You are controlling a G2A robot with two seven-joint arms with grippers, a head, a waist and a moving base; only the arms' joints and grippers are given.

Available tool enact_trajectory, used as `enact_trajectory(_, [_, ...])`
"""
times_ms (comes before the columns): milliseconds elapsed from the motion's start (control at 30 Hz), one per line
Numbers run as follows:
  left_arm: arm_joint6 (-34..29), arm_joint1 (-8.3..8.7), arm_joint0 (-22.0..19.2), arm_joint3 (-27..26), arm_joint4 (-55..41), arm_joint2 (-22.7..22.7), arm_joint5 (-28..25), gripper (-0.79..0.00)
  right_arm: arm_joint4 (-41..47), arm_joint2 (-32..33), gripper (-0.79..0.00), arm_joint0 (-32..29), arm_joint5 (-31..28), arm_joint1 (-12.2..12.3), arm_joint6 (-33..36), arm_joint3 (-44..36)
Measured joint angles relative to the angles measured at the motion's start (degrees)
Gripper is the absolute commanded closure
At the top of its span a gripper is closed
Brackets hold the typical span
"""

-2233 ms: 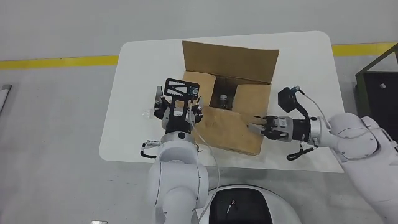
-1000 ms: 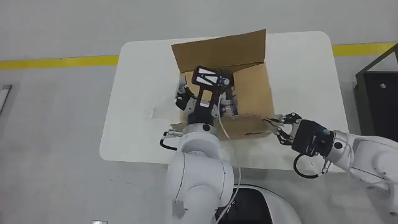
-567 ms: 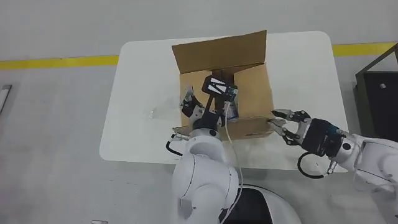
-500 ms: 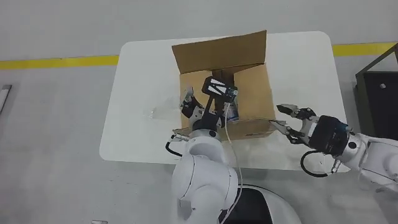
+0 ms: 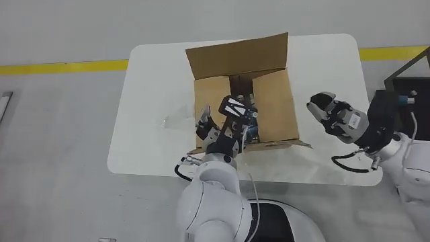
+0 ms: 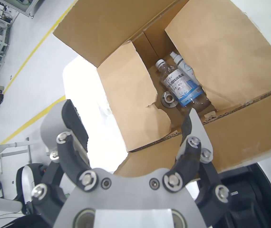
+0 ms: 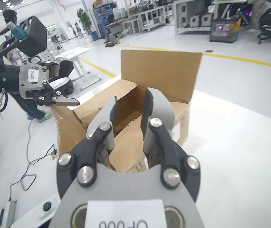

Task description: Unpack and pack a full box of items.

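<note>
Top view: open cardboard box sits mid counter, far flap standing up, side flaps folded in, near flap down toward the robot. Left gripper is over the box's near-left corner, right at the opening. Right gripper is out to the right of the box, over the counter, apart from the cardboard.

Left wrist view: left gripper has its fingers spread wide, gripping nothing. One finger is outside the box's left flap over the counter, the other over the near edge of the opening. Box is open below it. Inside, a clear bottle with a white and blue label lies on the box floor, cap pointing to the far wall. A white bottle lies just beside it, against the right flap side. A small round metal part lies on the floor, touching or nearly touching the clear bottle's lower end.

Right wrist view: right gripper has its fingers partly open with a modest gap and nothing held. Box lies beyond them, not touched. Left gripper shows farther off at the box's opposite near corner, fingers apart, lower finger just above the cardboard rim. Contact there cannot be told.
</note>
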Motion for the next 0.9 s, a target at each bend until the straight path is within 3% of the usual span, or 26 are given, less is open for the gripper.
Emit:
enact_trajectory(367, [-0.94, 0.96, 0.90, -3.67, -4.15, -1.69, 0.92, -0.785, -0.20, -9.43, 0.000, 4.60, -10.45, 0.59, 12.85, 3.83])
enact_trajectory(667, [-2.04, 0.99, -1.09, -3.32, -5.78, -1.19, 1.83, -0.785, -7.96, -9.79, 0.000, 3.98, -13.12, 1.12, 13.47, 4.93])
enact_trajectory(900, [-0.37, 0.76, -3.02, -0.79, -6.44, 0.82, 2.71, -0.785, -7.20, -5.75, 0.000, 3.46, -11.21, 1.34, 6.59, 4.59])
